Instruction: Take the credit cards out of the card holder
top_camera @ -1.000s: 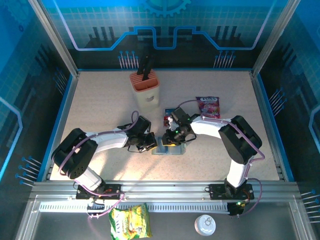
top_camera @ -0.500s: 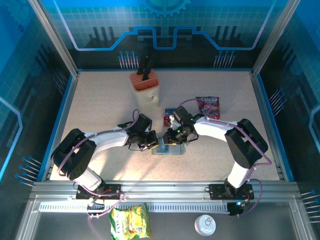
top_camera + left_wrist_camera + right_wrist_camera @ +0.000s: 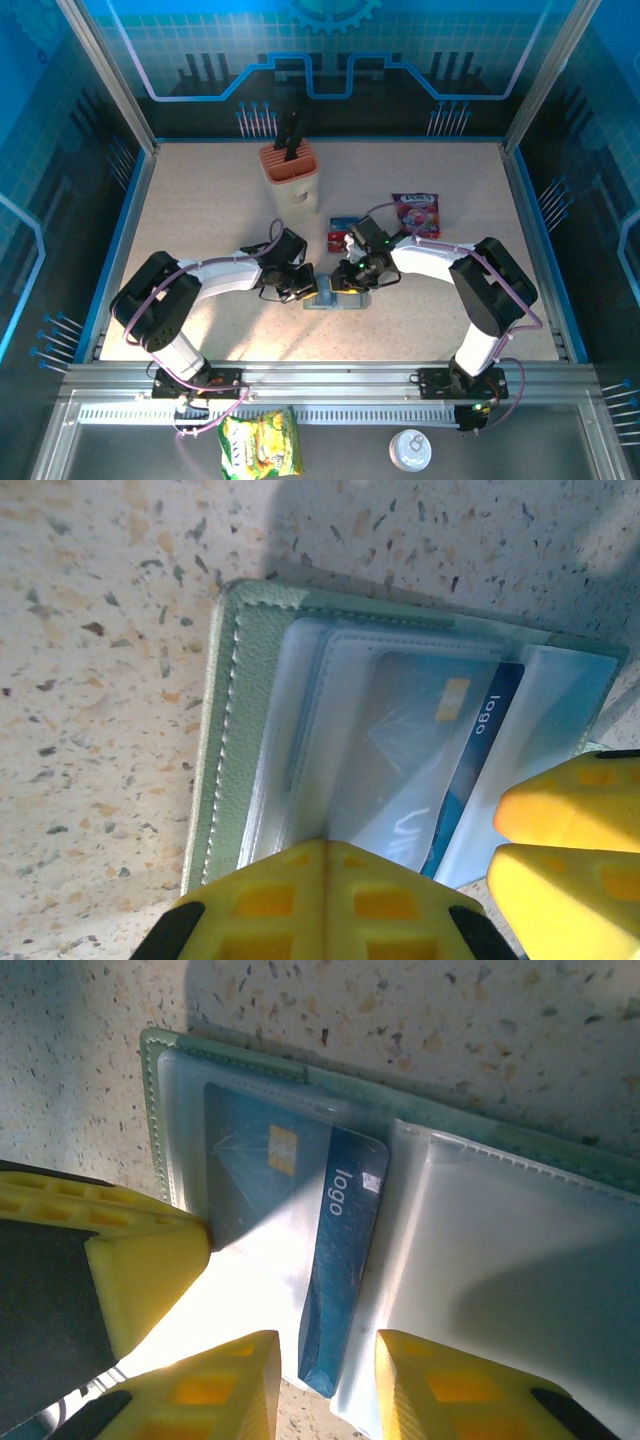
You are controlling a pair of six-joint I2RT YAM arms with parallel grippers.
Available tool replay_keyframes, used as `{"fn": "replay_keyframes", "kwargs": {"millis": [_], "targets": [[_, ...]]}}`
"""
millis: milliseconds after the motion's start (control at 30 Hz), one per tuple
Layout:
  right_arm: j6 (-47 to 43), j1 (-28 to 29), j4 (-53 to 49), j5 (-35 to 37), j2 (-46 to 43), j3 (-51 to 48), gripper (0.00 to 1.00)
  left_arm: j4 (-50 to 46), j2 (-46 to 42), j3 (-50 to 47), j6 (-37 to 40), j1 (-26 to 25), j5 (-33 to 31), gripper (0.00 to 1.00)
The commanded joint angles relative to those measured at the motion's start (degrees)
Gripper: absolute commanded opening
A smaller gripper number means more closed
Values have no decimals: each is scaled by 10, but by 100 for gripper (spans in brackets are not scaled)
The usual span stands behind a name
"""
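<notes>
The card holder (image 3: 335,298) lies open on the speckled table, green rim (image 3: 225,730) round pale panels (image 3: 500,1250). A blue credit card (image 3: 345,1220) marked "logo" sticks partway out of the left panel's clear pocket; the same blue card (image 3: 480,740) lies under the plastic. My left gripper (image 3: 325,848) is shut, its joined tips pressing on the pocket's near edge. The right gripper (image 3: 327,1385) is open, and its fingers straddle the card's exposed end without touching it. From above, the left gripper (image 3: 305,288) and right gripper (image 3: 347,280) meet over the holder. Loose red and blue cards (image 3: 338,236) lie just behind.
A beige block with an orange top and black handles (image 3: 291,178) stands at the back. A purple snack packet (image 3: 415,212) lies right of the loose cards. A yellow-green packet (image 3: 262,443) and a white lid (image 3: 410,450) sit below the front rail.
The right arm's elbow has moved slightly to the right and its wrist has shifted slightly, uncovering more of the loose cards. Both grippers have stayed at the holder.
</notes>
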Motion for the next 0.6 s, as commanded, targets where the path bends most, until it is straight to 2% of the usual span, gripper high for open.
{"fn": "replay_keyframes", "kwargs": {"millis": [0,567], "targets": [[13,-8,23,-24,1,-11,31,-18,10,-5,6,-3,-9,0],[43,-14,88,-64,31,-31,30,-17,6,-9,2,-2,-10,0]]}}
